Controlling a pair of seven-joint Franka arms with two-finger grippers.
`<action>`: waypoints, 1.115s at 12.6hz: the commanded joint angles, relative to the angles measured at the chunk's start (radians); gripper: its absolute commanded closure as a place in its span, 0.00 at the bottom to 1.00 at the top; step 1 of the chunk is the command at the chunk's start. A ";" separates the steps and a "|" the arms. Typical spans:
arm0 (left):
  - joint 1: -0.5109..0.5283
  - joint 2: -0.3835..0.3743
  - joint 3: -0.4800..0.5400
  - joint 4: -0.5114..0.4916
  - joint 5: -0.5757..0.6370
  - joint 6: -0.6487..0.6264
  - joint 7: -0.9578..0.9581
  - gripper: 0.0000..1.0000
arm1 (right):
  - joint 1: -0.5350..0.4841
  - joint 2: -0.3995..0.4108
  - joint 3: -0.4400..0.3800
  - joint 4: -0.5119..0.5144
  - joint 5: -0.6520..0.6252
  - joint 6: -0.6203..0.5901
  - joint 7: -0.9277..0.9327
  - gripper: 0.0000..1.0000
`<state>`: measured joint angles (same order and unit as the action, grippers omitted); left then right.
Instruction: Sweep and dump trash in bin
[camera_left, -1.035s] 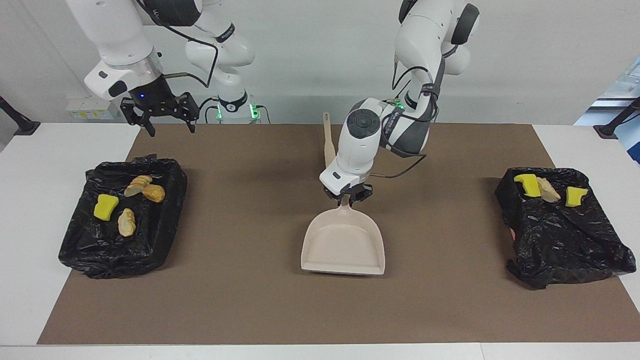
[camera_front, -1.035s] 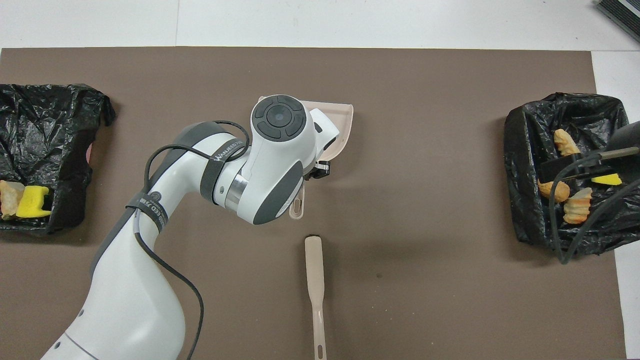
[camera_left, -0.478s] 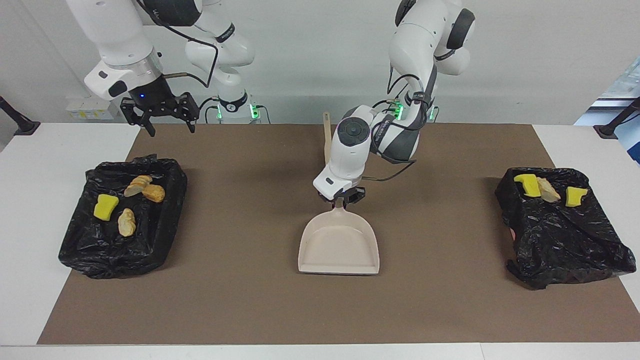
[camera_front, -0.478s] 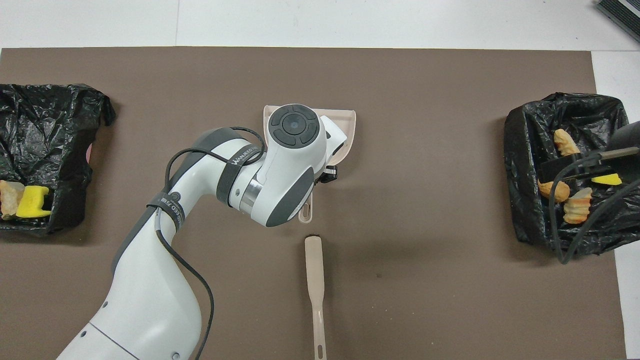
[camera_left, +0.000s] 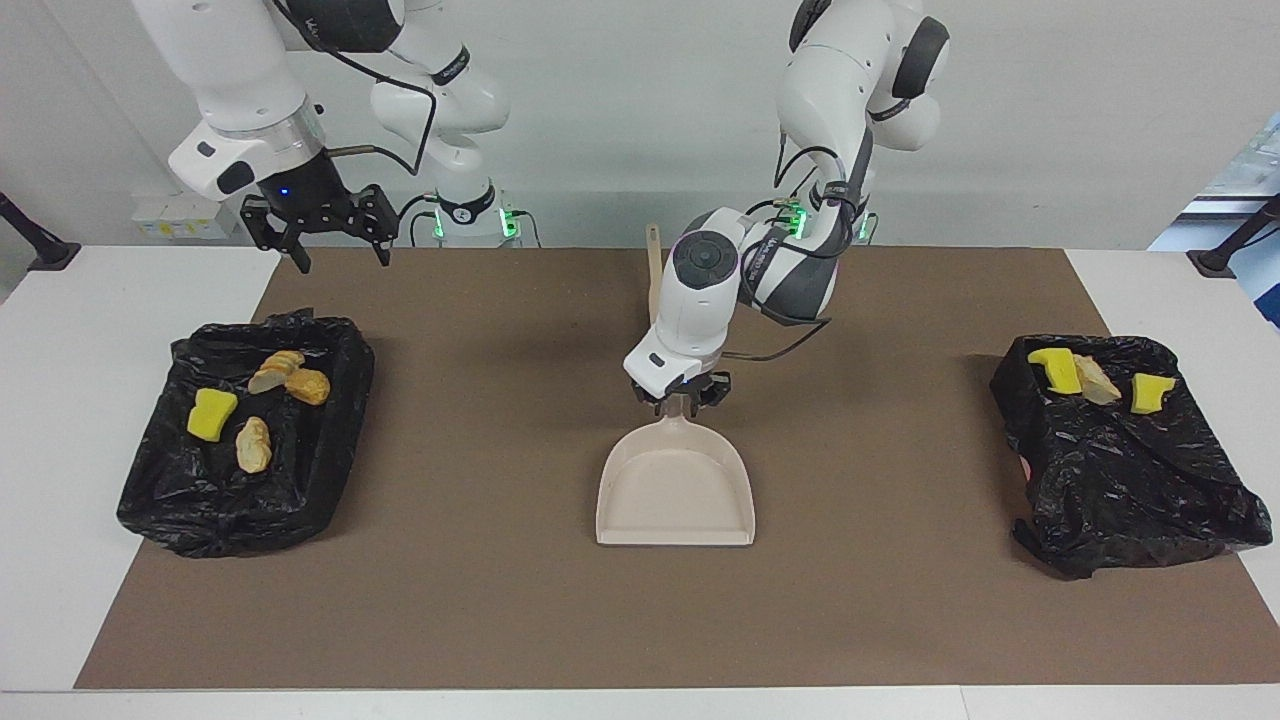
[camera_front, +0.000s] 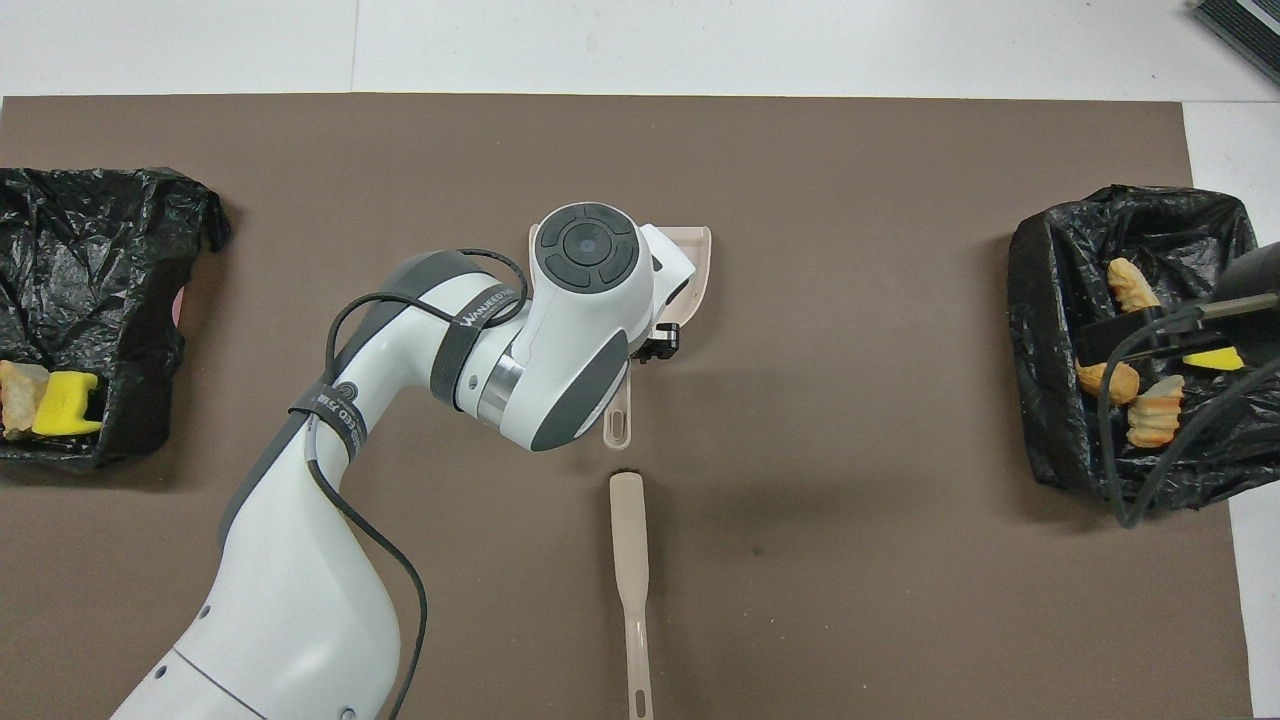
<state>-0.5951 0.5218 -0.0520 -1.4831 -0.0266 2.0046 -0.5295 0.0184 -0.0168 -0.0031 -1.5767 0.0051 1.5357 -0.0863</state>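
Left pincer (camera_left: 682, 396) seemingly astride dustpan (camera_left: 676, 490) handle.

A plain pale wall (camera_left: 600, 120) fills the top of the frame. Below it a white table (camera_left: 60, 420) carries a brown mat (camera_left: 500, 600). Bluish window light (camera_left: 1250, 170) shows at the right edge.

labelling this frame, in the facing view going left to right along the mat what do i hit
Bin with four scraps → right gripper, up near that bin's end → dustpan at mid-mat, left gripper at its handle → bin with three scraps.
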 joint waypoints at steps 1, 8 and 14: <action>0.014 -0.072 0.020 -0.021 0.054 -0.021 -0.001 0.00 | -0.011 -0.003 0.009 0.000 -0.005 0.009 0.003 0.00; 0.269 -0.438 0.031 -0.271 0.136 -0.087 0.233 0.00 | -0.011 -0.003 0.009 0.000 -0.005 0.011 0.003 0.00; 0.426 -0.588 0.043 -0.183 0.113 -0.340 0.481 0.00 | -0.011 -0.005 0.009 -0.002 -0.004 0.006 0.002 0.00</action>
<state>-0.2025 -0.0432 -0.0043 -1.6836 0.0949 1.7248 -0.1176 0.0184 -0.0168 -0.0031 -1.5767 0.0051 1.5357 -0.0863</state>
